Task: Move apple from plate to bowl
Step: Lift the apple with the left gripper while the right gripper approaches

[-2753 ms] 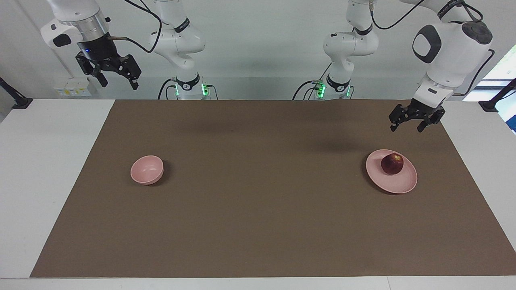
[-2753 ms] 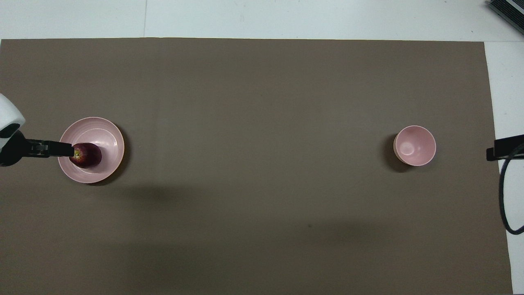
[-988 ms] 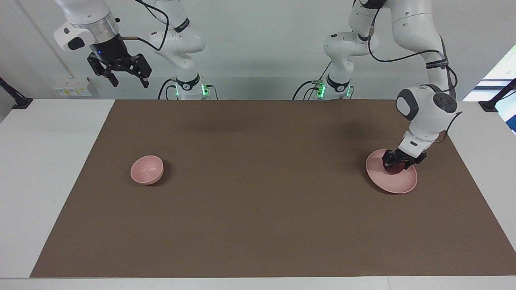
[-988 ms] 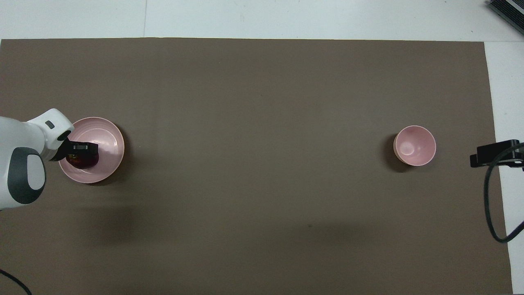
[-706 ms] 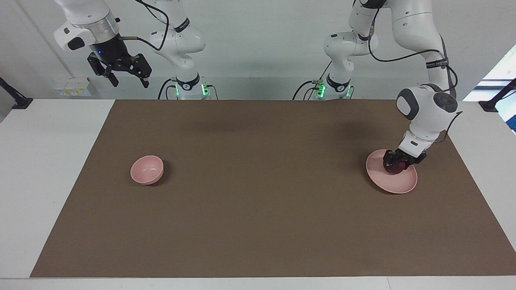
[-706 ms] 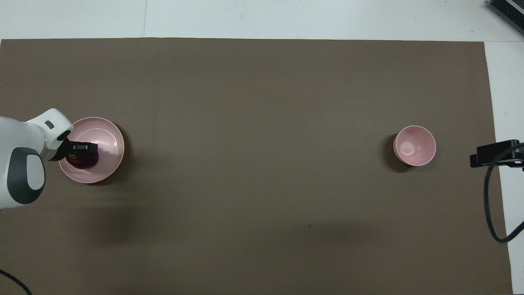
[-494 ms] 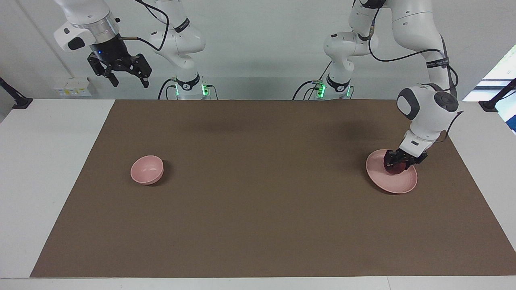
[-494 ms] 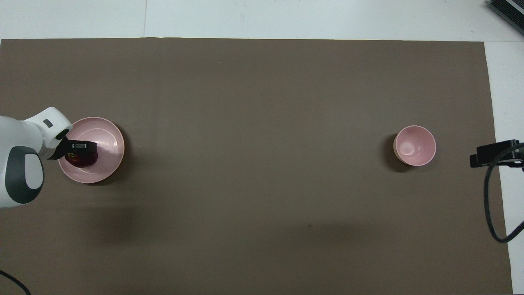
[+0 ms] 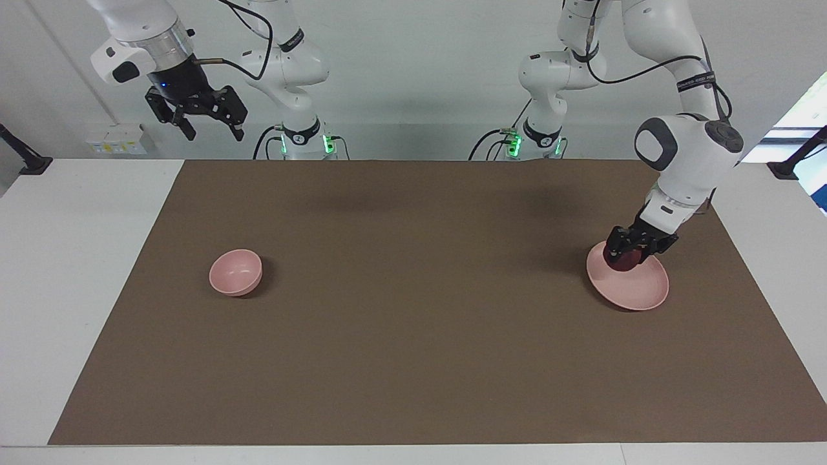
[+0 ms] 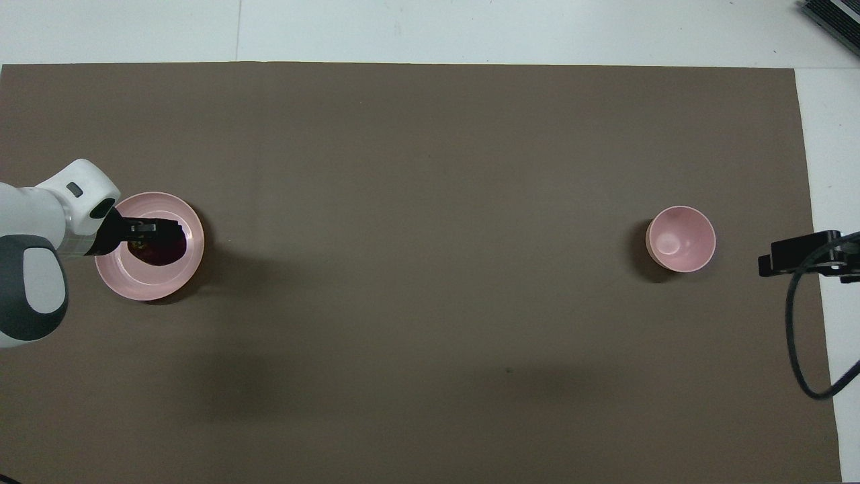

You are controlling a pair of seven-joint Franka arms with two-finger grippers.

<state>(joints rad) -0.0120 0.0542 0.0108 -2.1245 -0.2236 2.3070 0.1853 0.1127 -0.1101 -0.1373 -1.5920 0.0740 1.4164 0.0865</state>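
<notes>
The dark red apple is held in my left gripper, lifted just above the pale pink plate at the left arm's end of the mat. The gripper is shut on the apple. The small deep pink bowl stands at the right arm's end of the mat, with nothing in it. My right gripper waits high in the air, open, near the right arm's end of the table.
A brown mat covers most of the white table. A black cable hangs from the right arm at the edge of the overhead view.
My left gripper came down onto the apple on the plate, shut on it, and has lifted it slightly toward the bowl's end. The right gripper has shifted a little.
</notes>
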